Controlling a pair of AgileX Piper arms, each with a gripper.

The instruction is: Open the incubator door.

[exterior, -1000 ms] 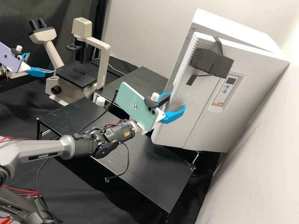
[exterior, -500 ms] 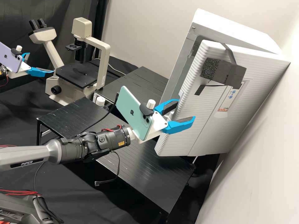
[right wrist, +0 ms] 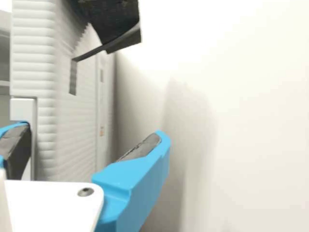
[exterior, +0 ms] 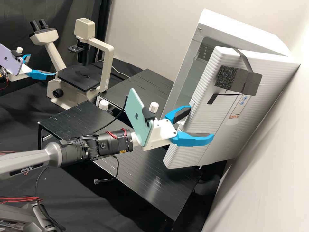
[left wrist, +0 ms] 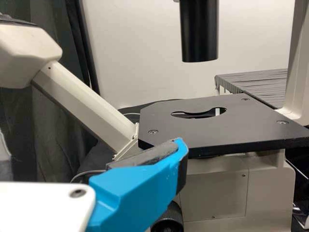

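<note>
A pale microscope (exterior: 107, 62) stands at the far left of the high view, its black stage (exterior: 77, 78) level, well apart from the incubator (exterior: 238, 27). Between them lies a far black table (exterior: 151, 85), with a nearer black table (exterior: 141, 170) running under the right arm (exterior: 32, 161). A white knob (exterior: 103, 104) shows at the far edge of that nearer table. On the right a pale wall (exterior: 267, 193) rises close beside the incubator. The outer face of the door carries a dark foam block (exterior: 235, 79) held by a strap, high up, and a small control panel (exterior: 239, 106) next to it. A green phone (exterior: 137, 117) is mounted on the right gripper (exterior: 201, 121) and a purple phone (exterior: 11, 61) on the left gripper (exterior: 42, 65).

The incubator door (exterior: 206, 125) stands partly open, its free edge turned left and near, with the grey inside visible behind it. The right gripper is at that edge with its fingers spread: one lies on the opening side by a pale latch piece (exterior: 192, 103), the other in front of the outer face. Whether either presses on the door I cannot tell. The left gripper, beside the microscope, has its fingers apart, unclenched.
</note>
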